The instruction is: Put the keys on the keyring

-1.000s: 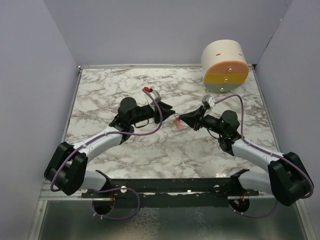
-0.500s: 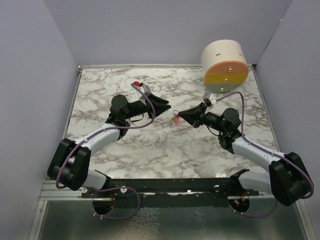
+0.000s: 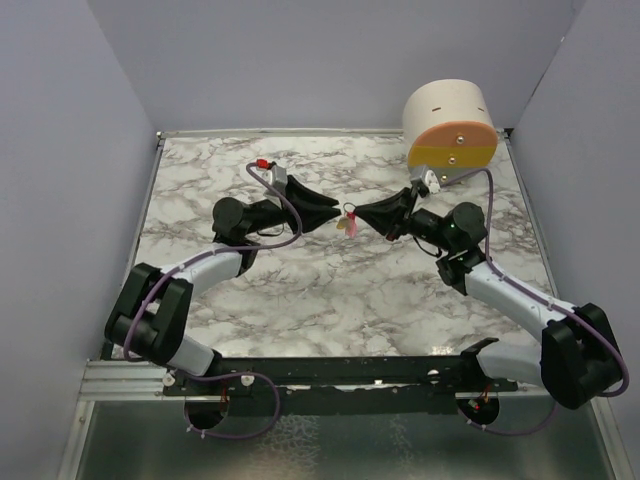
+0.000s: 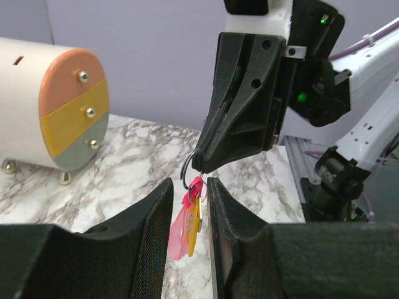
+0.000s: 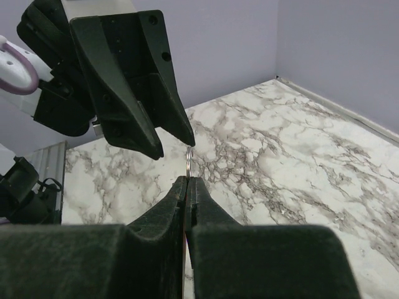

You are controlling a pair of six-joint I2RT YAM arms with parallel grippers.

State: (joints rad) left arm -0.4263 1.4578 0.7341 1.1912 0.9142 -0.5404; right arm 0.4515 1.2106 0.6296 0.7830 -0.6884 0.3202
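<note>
While reaching inward tip-to-tip — right gripper pinches keyring, left gripper apart just short of keys.

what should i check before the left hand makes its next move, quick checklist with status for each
1. Grip: the right hand is shut on the keyring: ok.
2. The pink key hangs from the keyring: ok.
3. The yellow key is fully threaded on the keyring: cannot tell, its head is hidden behind the pink key.
4. The left hand has its jaws apart, with both keys hanging just beyond them: ok.
5. The left hand's fingers are clear of the keys: cannot tell, the gap is narrow.
6. The cylinder stands apart from both hands at the table's far right corner: ok.
</note>
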